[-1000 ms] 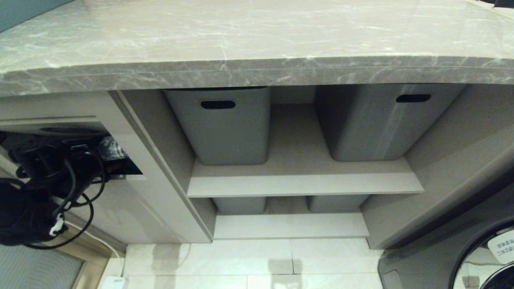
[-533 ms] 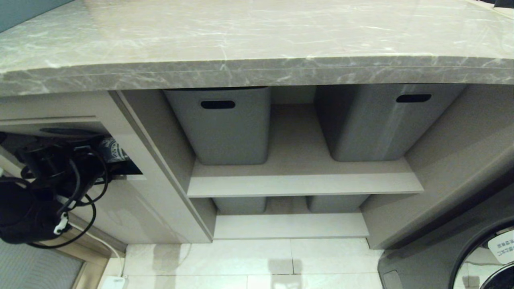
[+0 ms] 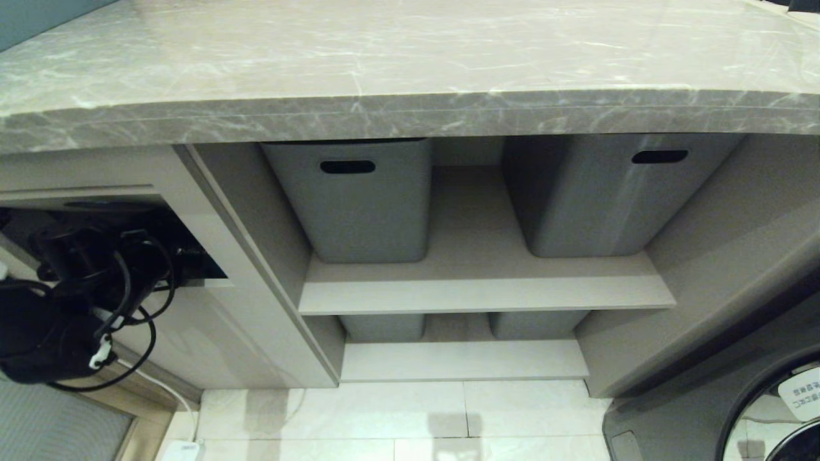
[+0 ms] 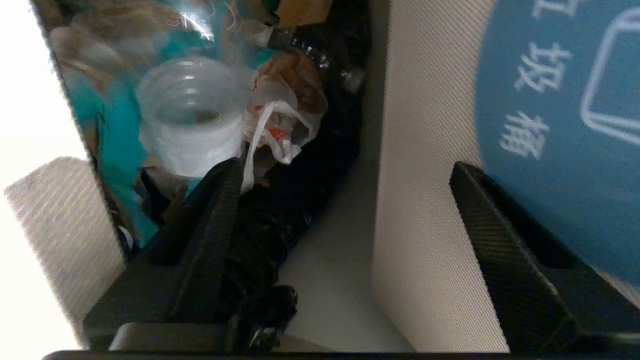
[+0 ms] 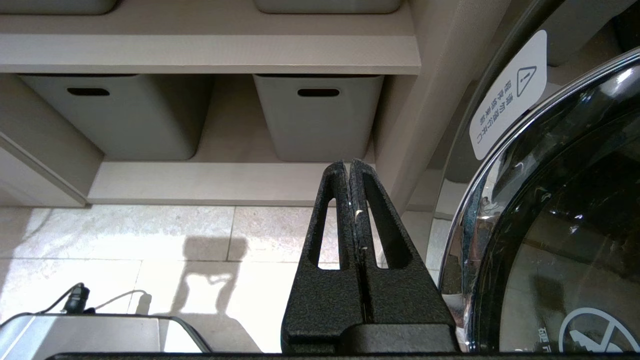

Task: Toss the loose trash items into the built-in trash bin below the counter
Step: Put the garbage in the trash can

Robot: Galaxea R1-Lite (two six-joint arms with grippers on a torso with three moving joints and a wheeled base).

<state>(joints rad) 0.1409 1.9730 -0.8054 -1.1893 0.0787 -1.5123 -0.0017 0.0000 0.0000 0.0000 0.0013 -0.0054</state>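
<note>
Left claw stands wide open and empty inside the trash bin under the counter; the clear bottle lies among the rubbish inside. No loose trash shows on the counter, so the task looks nearly finished.

Right claw hangs closed and idle.

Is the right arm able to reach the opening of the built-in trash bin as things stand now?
Probably not as it stands. The right pincer is shut and parked low over the floor tiles, facing the lower grey tubs. The bin opening lies far on the robot's left, and the left pincer already fills it.
</note>
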